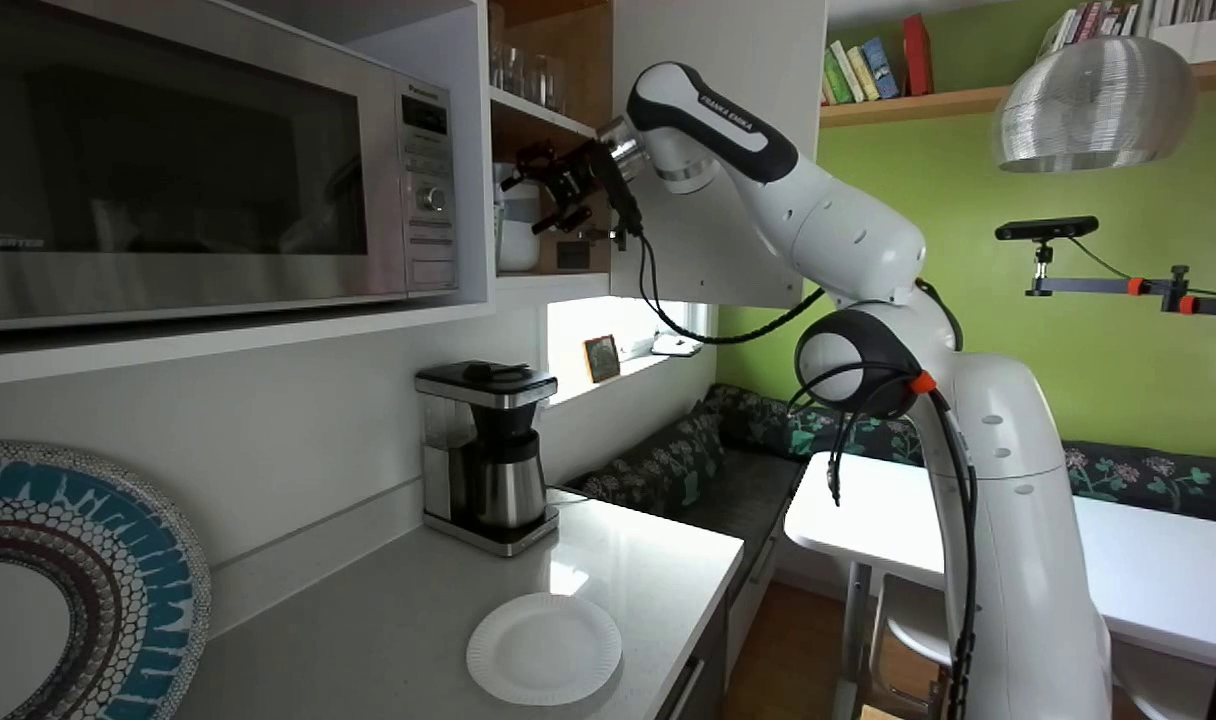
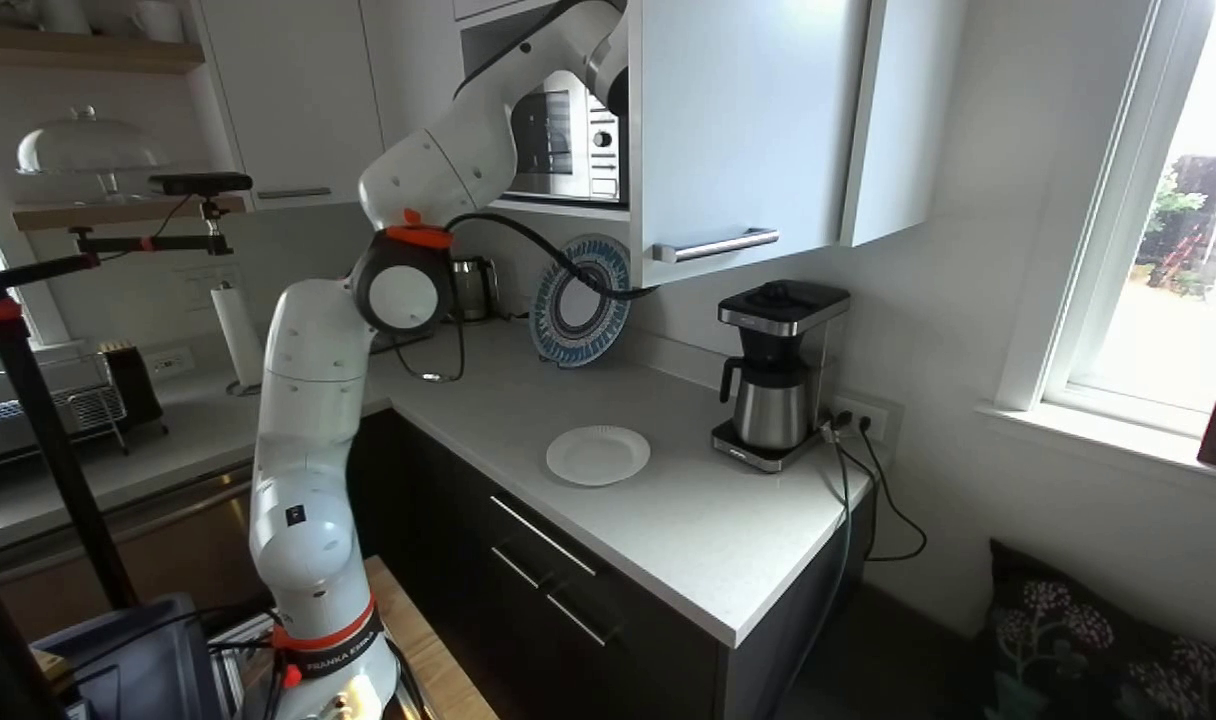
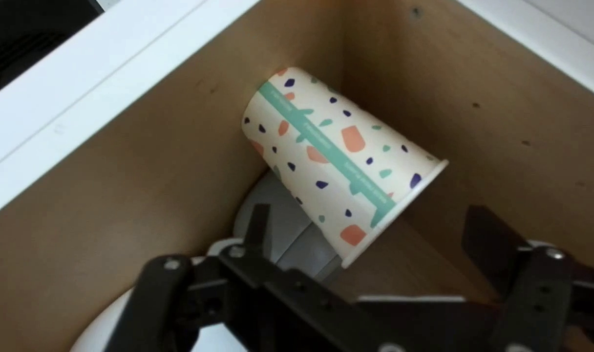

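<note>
A paper cup (image 3: 326, 166) with coral, green and dark blue flecks and a teal stripe lies slanted in the wrist view, inside a wooden cabinet compartment. Its rim faces lower right; I cannot tell what it rests on. My gripper (image 3: 370, 232) stands open, its fingers wide apart with the rim end between them in the picture and no contact visible. Beneath the cup shows a grey-white object (image 3: 277, 215). In an exterior view the gripper (image 1: 524, 204) reaches into the cabinet's lower compartment, before a white rounded container (image 1: 518, 243). The cabinet door hides it in another view.
The open cabinet door (image 2: 748, 130) stands close beside the arm. Above the gripper runs a shelf (image 1: 543, 112) holding glasses. A microwave (image 1: 168, 160) adjoins the compartment. On the counter below are a coffee maker (image 1: 508, 480), a white plate (image 1: 543, 650) and a patterned platter (image 1: 158, 560).
</note>
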